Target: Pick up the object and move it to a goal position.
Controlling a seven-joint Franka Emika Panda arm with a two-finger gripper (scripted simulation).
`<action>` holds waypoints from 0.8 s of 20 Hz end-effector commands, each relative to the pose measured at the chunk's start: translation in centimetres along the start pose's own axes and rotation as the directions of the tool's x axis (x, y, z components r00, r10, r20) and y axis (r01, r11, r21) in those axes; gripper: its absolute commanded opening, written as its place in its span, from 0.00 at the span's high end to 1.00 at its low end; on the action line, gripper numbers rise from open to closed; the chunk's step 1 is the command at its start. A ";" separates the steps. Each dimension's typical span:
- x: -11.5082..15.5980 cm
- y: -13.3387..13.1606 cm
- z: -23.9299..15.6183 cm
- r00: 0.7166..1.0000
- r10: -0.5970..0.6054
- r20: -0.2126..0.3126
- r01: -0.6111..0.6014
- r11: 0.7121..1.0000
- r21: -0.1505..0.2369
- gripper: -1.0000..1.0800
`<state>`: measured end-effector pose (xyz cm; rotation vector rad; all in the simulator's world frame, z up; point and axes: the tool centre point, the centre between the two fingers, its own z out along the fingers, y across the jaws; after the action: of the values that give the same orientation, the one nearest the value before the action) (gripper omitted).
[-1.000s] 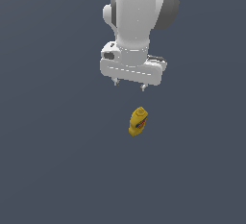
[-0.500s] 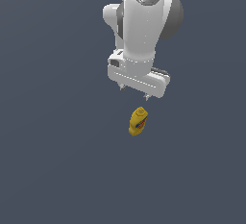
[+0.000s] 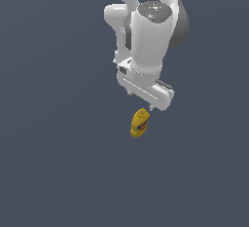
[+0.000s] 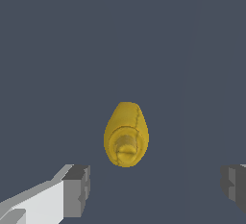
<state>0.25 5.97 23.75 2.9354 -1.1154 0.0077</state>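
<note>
The object, a small yellow squeeze bottle (image 3: 140,123) with a red-blue label, stands on the dark floor just below the arm's hand in the exterior view. In the wrist view the same bottle (image 4: 126,135) shows cap-on from above. My gripper (image 3: 141,101) hangs just above and slightly behind the bottle, apart from it. Both fingers (image 4: 77,190) are spread wide, wider than the bottle, with nothing between them. The gripper (image 4: 154,185) is open.
A uniform dark grey floor (image 3: 58,172) spreads all around the bottle. The white arm (image 3: 151,31) rises above the gripper at the upper middle of the exterior view.
The arm has come down and swung toward the bottle, turning its hand. The fingertips now sit close above the bottle's cap. The bottle has not moved.
</note>
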 end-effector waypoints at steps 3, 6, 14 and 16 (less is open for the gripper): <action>-0.1 -0.8 0.8 0.997 0.079 0.002 -0.079 0.997 0.000 0.04; -0.1 -1.1 1.2 0.993 0.116 0.004 -0.116 0.993 -0.001 0.04; -0.2 -1.6 1.7 0.987 0.163 0.005 -0.163 0.987 -0.001 0.04; -0.2 -1.5 1.7 0.987 0.160 0.005 -0.160 0.987 -0.001 0.04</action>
<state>1.10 7.28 22.05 2.8378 -1.3473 -0.0005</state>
